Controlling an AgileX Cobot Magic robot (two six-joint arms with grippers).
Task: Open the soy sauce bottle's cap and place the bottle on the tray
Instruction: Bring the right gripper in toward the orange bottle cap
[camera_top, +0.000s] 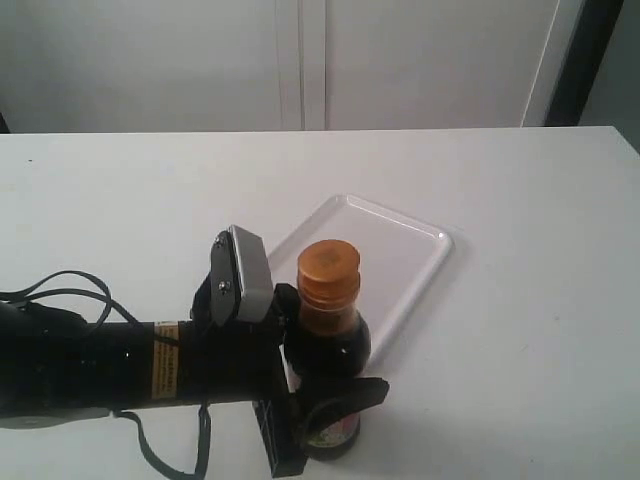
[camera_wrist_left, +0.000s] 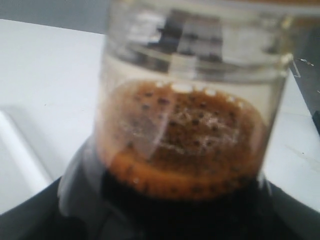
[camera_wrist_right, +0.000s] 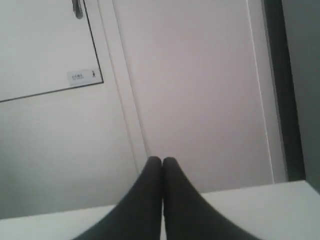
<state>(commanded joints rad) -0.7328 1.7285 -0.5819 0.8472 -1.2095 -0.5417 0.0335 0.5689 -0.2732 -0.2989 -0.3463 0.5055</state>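
The soy sauce bottle (camera_top: 330, 340) stands upright at the near edge of the white tray (camera_top: 400, 250), its orange cap (camera_top: 328, 265) down on the neck. My left gripper (camera_top: 325, 372) comes in from the left and is shut on the bottle's dark body, one finger (camera_top: 345, 397) curving across its front. Whether the bottle rests on the table or hangs just above it I cannot tell. In the left wrist view the bottle (camera_wrist_left: 190, 135) fills the picture, blurred. My right gripper (camera_wrist_right: 162, 161) is shut on nothing and points at a wall; the exterior view does not show it.
The white table (camera_top: 520, 350) stretches to the right and behind the tray. White cabinet doors (camera_top: 300, 60) stand behind the table, with a dark post (camera_top: 590, 60) at the back right. Black cables (camera_top: 60, 285) loop over the left arm.
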